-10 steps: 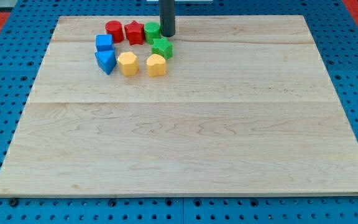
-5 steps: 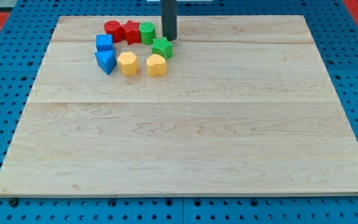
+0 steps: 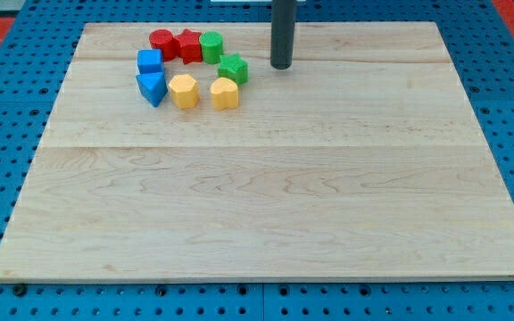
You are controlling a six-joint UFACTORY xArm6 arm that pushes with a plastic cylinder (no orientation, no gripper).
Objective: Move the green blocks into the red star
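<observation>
Pale wooden board [image 3: 266, 205] on blue pegboard [image 3: 7, 98].

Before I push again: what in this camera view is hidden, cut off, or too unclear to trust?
- Camera view: the dark rod above my tip is cut off by the top edge.
- The red star block and green cylinder block: contact or a gap, too small to tell.
- The green star block: its far side faces away.

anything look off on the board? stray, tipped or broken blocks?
Nothing stands out. All eight blocks sit upright in one cluster at the view's top left. The green cylinder touches the red star; the green star sits apart. My tip is right of it, clear.
</observation>
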